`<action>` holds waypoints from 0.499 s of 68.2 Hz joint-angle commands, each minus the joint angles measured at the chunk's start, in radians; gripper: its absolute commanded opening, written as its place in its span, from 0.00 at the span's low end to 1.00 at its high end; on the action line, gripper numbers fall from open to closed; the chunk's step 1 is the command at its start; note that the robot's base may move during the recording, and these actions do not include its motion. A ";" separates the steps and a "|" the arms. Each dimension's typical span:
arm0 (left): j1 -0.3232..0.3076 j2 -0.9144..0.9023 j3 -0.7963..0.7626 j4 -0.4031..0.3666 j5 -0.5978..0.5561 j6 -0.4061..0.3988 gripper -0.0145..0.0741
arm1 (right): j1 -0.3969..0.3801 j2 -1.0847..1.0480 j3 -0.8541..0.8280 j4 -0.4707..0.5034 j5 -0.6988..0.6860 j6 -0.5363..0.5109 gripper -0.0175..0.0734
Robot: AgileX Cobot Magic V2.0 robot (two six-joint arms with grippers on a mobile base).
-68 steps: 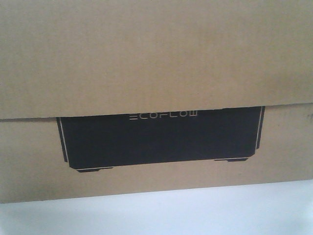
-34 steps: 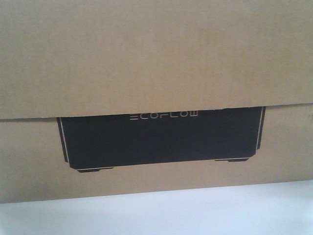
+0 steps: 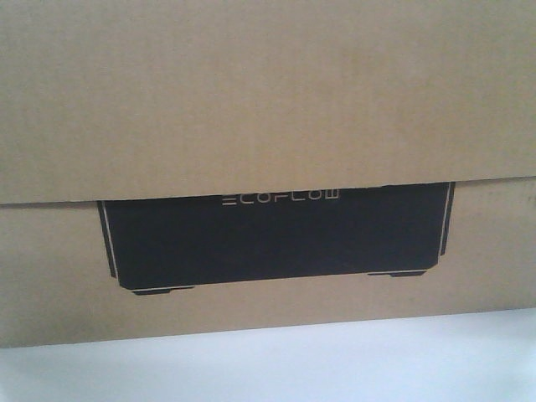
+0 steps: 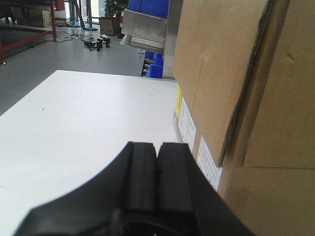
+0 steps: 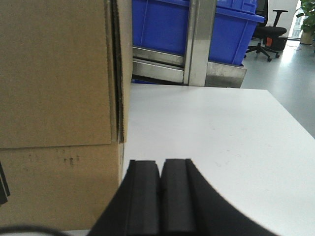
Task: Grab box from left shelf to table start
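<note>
The brown cardboard box (image 3: 268, 100) with its black ECOFLOW panel fills the front view and rests on the white table (image 3: 335, 368). In the left wrist view the box (image 4: 236, 88) stands to the right of my left gripper (image 4: 157, 145), which is shut with nothing between its pads, close beside the box's side. In the right wrist view the box (image 5: 59, 98) stands to the left of my right gripper (image 5: 160, 162), also shut and empty, beside the box's other side. The left shelf (image 5: 197, 44), steel with blue bins, stands behind the table.
White labels (image 4: 187, 123) are stuck on the box's side. The steel rack (image 4: 147, 27) with blue bins rises beyond the table's far edge (image 4: 113, 74). An office chair (image 5: 270, 34) and grey floor lie to the right of the table.
</note>
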 commanded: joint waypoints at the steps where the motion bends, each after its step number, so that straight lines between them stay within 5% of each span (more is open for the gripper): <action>1: 0.001 -0.017 -0.005 -0.008 -0.091 0.000 0.05 | -0.008 -0.010 0.005 0.001 -0.096 -0.006 0.25; 34: 0.001 -0.017 -0.005 -0.008 -0.091 0.000 0.05 | -0.008 -0.010 0.005 0.001 -0.096 -0.006 0.25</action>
